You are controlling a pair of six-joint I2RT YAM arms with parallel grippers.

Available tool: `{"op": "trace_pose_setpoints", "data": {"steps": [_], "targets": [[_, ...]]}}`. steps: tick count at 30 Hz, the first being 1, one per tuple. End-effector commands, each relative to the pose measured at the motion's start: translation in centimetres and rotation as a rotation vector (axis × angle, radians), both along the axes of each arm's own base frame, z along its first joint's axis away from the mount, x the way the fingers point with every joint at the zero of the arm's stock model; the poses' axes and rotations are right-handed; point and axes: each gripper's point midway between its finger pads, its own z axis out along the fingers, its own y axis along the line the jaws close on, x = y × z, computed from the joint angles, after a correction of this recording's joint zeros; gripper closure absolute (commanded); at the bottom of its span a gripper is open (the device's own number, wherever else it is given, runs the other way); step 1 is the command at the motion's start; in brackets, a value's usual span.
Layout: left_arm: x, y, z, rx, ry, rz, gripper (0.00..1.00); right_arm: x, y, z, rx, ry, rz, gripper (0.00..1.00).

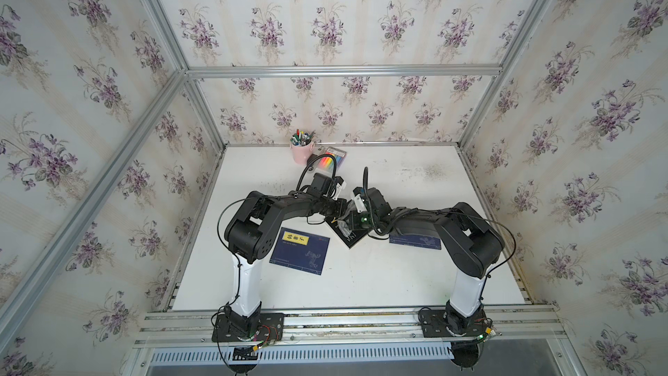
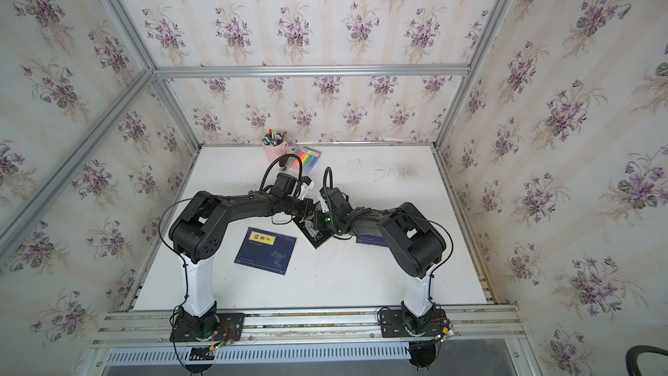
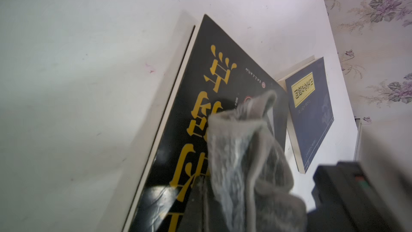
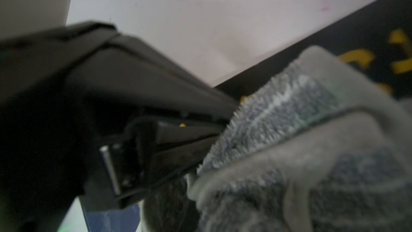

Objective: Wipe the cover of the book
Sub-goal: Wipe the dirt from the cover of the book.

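Note:
The black book [image 3: 200,81] with gold lettering lies flat mid-table, seen in both top views [image 1: 352,239] [image 2: 318,239]. A grey cloth [image 3: 245,152] is bunched just above its cover. My left gripper [image 3: 207,188] is shut on the cloth. In the right wrist view its dark fingers [image 4: 189,135] run into the cloth's [image 4: 312,152] edge. My right gripper [image 4: 191,188] is shut too, with the cloth's bulk wrapped over its jaws. Both grippers [image 1: 341,211] [image 1: 350,225] meet over the book and hide most of it.
A blue book [image 1: 300,249] lies front left of the black one, and another blue book [image 1: 415,242] sits partly under the right arm. A pink pen cup [image 1: 302,150] and a pack of coloured markers [image 1: 330,160] stand near the back wall.

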Motion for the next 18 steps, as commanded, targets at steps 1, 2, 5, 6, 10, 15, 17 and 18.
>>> {"op": "trace_pose_setpoints", "data": {"steps": [1, 2, 5, 6, 10, 15, 17, 18], "targets": [[-2.9, 3.9, -4.8, 0.228, 0.155, 0.065, 1.00, -3.7, -0.3, -2.4, -0.056, 0.157, 0.027, 1.00], [-2.8, 3.9, -4.8, 0.227, 0.153, 0.066, 1.00, -3.8, -0.2, -2.3, -0.054, 0.156, 0.028, 1.00], [-2.8, 3.8, -4.7, 0.224, 0.153, 0.067, 1.00, -3.9, 0.3, -2.1, -0.041, 0.156, 0.036, 1.00], [-2.9, 3.9, -4.8, 0.225, 0.155, 0.067, 1.00, -4.0, 0.4, -2.2, -0.042, 0.158, 0.039, 1.00], [-2.9, 3.8, -4.7, 0.223, 0.152, 0.066, 1.00, -3.8, 0.6, -2.3, -0.047, 0.154, 0.043, 1.00], [-3.0, 3.9, -4.6, 0.226, 0.150, 0.066, 1.00, -2.8, -0.7, -2.5, -0.079, 0.139, 0.018, 1.00], [-3.0, 4.0, -4.5, 0.227, 0.148, 0.068, 1.00, -2.2, -1.7, -2.3, -0.079, 0.135, -0.008, 1.00], [-3.0, 4.0, -4.6, 0.227, 0.148, 0.068, 1.00, -1.9, -2.3, -2.3, -0.081, 0.134, -0.019, 1.00]]}}
